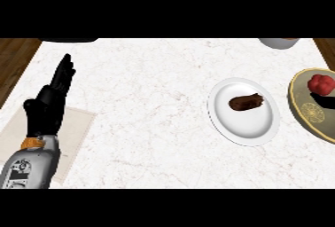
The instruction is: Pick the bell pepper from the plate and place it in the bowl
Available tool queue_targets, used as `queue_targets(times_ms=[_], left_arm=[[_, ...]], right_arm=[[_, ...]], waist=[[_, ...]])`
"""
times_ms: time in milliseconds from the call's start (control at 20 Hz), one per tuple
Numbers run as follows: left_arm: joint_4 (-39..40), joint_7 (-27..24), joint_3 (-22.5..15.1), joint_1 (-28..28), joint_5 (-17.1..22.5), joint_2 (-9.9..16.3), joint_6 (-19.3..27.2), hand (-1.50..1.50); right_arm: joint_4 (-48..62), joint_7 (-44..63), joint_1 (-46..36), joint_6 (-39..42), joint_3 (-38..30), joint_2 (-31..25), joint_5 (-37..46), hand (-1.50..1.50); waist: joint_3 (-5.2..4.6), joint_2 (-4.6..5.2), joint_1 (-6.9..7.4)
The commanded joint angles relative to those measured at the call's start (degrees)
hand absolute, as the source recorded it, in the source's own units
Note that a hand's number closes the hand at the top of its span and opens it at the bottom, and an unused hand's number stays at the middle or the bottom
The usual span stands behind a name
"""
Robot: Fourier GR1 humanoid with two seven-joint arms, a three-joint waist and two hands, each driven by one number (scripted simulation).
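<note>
white marble counter top (150, 102) with faint reddish veining, filling most of the head view; brown wooden plank floor (13, 62) along the left edge and again in the top right corner; pale beige square cloth mat (77, 128) lying flat on the counter at lower left; even, soft light, only faint shadows

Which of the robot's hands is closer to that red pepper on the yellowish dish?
The right hand is closer. The left hand rests open far across the counter, at the view's left; the bell pepper lies at the right edge. The right hand's fingertips show beside it.
</note>
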Motion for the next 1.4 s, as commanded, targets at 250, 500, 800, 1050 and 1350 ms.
queue_targets(times_ms=[250, 500, 800, 1050, 1350], left_arm=[[2.48, -1.75, 1.79, -0.47, 1.56, 1.47, -2.19, 0.00], [3.80, -0.77, 1.97, -2.02, -0.10, 0.01, 0.16, 0.00], [-0.98, 0.22, 1.77, 1.75, 0.15, 0.33, -0.57, 0.00], [-0.57, 2.44, 2.59, 0.06, 0.44, 0.77, -1.19, 0.00], [-3.32, 1.85, -0.27, 2.05, -3.11, -2.49, 2.09, 0.00]], right_arm=[[11.33, -15.82, -5.63, 4.95, -7.04, -1.82, -8.33, -1.50], [13.58, -19.84, -4.34, 9.10, -10.23, -5.44, -12.58, -1.50], [16.03, -20.02, -0.43, 22.94, -14.38, -13.87, -18.14, -1.50], [16.30, -26.58, 6.05, 30.17, -16.28, -13.21, -22.43, -1.50], [14.10, -32.53, 15.03, 41.03, -14.94, -14.61, -24.31, -1.50]], waist=[[0.02, 0.18, 0.31], [-0.14, -0.45, -1.29], [-0.17, -0.77, -1.84], [-0.19, -0.87, -2.24], [-0.25, -1.10, -2.63]])
